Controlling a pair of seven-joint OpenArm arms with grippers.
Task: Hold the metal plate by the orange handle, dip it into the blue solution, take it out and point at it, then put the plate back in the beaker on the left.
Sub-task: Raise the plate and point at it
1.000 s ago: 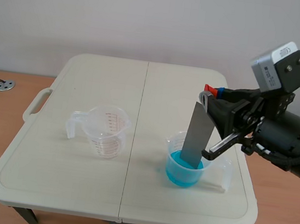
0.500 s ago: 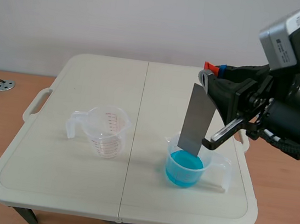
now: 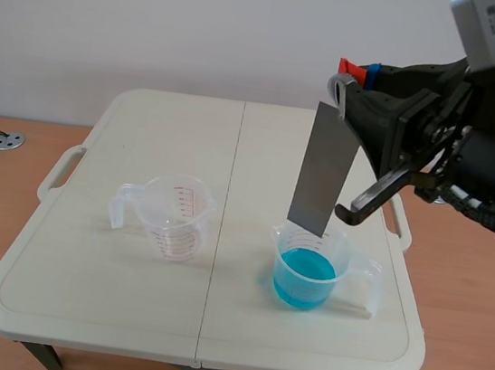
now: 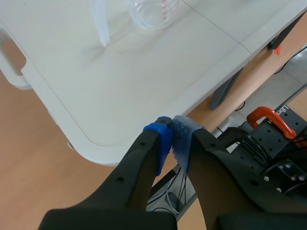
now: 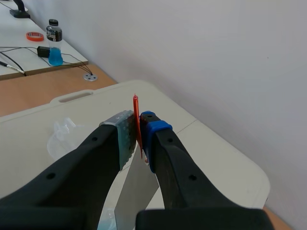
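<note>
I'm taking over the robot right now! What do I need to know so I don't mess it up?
Right gripper: shut on the orange handle. The metal plate hangs from it over the right beaker, with its lower edge near the rim and clear of the blue solution.
Left gripper: shut on nothing, low by the table's near left corner.
Left beaker: empty, on the table.
Done: the dip. The plate stood in the solution a second ago and has been lifted out.
Left: point at the plate, then put it in the left beaker.
</note>
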